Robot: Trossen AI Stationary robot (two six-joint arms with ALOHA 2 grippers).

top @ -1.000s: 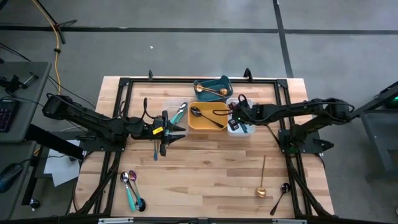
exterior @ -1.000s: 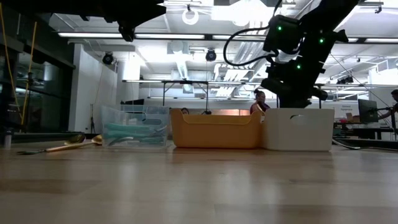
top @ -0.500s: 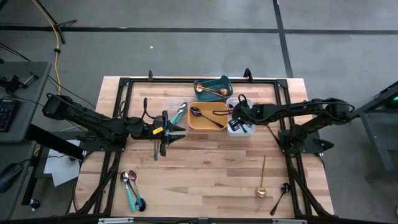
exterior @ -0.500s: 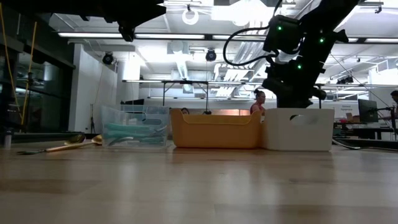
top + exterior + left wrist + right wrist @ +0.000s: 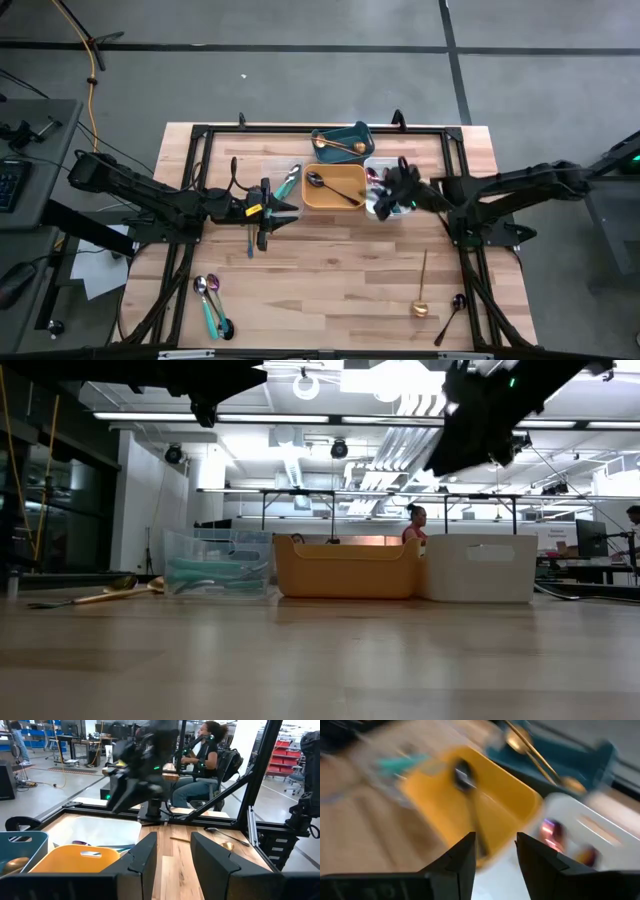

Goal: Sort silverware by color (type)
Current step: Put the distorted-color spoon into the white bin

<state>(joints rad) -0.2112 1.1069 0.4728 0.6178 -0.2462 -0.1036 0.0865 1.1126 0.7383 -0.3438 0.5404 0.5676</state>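
Near table's right front, gold spoon (image 5: 422, 287) lengthwise, bowl forward.

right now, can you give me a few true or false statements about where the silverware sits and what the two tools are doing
1. A black spoon lies in the yellow tray. True.
2. The gold spoon on the bare table is gripped by the right tool. False: it lies alone near the table's front right, and the right tool is open and empty above the white tray.
3. A gold utensil rests in the teal tray. True.
4. The left tool is shut on a teal spoon. False: its fingers stand apart with nothing between them.
5. Spoons lie near the table's front left corner. True.
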